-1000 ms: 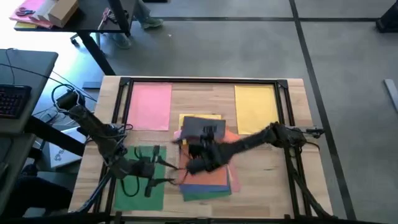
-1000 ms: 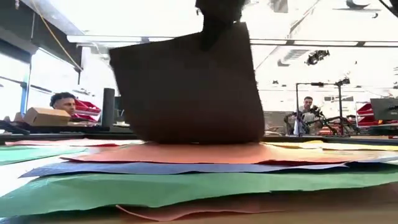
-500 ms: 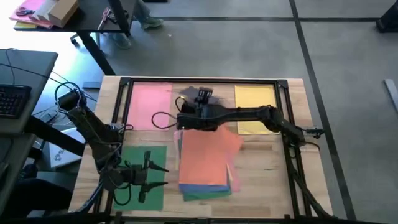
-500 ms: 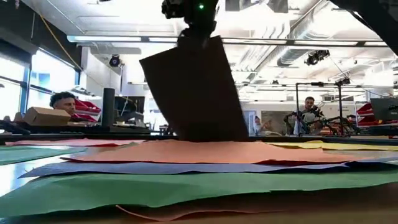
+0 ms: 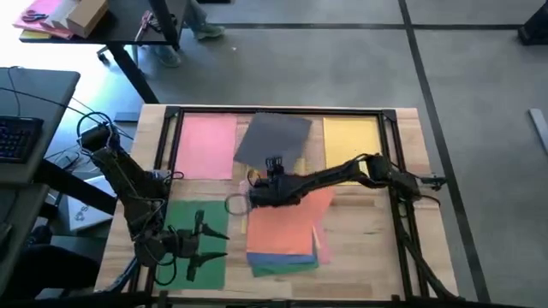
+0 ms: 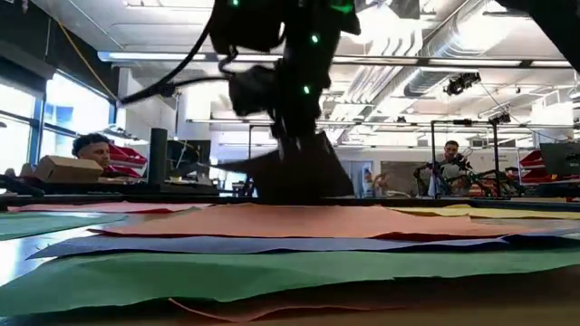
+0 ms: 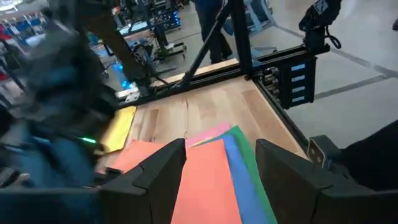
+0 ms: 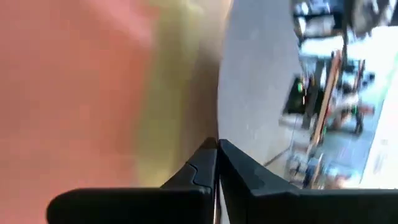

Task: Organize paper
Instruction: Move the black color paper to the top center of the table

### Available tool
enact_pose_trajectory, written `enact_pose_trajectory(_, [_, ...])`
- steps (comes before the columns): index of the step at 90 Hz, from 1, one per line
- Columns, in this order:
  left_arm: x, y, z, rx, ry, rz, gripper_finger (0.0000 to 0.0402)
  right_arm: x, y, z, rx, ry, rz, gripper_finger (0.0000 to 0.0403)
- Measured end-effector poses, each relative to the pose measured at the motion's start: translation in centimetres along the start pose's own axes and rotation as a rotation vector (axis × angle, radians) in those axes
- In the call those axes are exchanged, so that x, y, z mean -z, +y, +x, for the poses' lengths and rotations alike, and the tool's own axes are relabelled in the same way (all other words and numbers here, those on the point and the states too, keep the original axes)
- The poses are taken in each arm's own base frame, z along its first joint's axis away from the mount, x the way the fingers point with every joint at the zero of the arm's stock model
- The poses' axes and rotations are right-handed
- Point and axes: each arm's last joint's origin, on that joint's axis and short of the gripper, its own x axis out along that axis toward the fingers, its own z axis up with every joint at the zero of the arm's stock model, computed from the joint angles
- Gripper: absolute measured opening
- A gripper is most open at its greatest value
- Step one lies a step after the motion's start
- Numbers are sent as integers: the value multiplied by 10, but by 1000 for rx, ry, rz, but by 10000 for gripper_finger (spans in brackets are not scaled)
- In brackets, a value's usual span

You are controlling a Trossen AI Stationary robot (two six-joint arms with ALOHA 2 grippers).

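Dark grey paper (image 5: 272,139) tilted between pink and yellow sheets

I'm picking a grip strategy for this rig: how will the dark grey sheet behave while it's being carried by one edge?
Likely floppy: in the low view the dark grey sheet droops from the right gripper, whose fingers are closed on its edge. Probably very light, since one pinch carries it. It may slide easily over the orange sheet.

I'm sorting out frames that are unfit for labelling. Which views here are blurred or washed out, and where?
Right wrist view: heavily smeared, orange and yellow paper running together, though the right gripper is sharp. Left wrist view: blurred on its left side; the left gripper and orange sheet are clear. Low view: the right arm is smeared against bright ceiling lights. High view: sharp.
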Motion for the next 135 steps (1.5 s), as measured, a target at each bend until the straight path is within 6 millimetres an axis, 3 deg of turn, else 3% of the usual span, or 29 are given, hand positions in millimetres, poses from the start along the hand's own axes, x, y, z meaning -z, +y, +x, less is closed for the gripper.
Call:
enact_pose_trajectory(14, [0, 0, 0, -1, 0, 0, 186, 1, 24, 0, -13, -37, -82, 0])
enact_pose_trajectory(27, [0, 0, 0, -1, 1, -10, 186, 12, 32, 7, -30, 15, -111, 0])
enact_pose_trajectory(46, [0, 0, 0, 0, 1, -15, 186, 4, 47, -15, -23, -53, -242, 0])
enact_pose_trajectory(60, [0, 0, 0, 0, 0, -19, 186, 5, 52, -20, -21, -53, -281, 0])
enact_pose_trajectory(76, [0, 0, 0, 1, 0, -27, 186, 16, 47, -12, -34, 36, -460, 0])
enact_pose_trajectory(117, [0, 1, 1, -2, 2, -18, 186, 19, 28, 6, -15, 77, -760, 0])
enact_pose_trajectory(135, [0, 1, 1, -4, 2, -18, 186, 25, 31, 6, -109, 73, -731, 0])
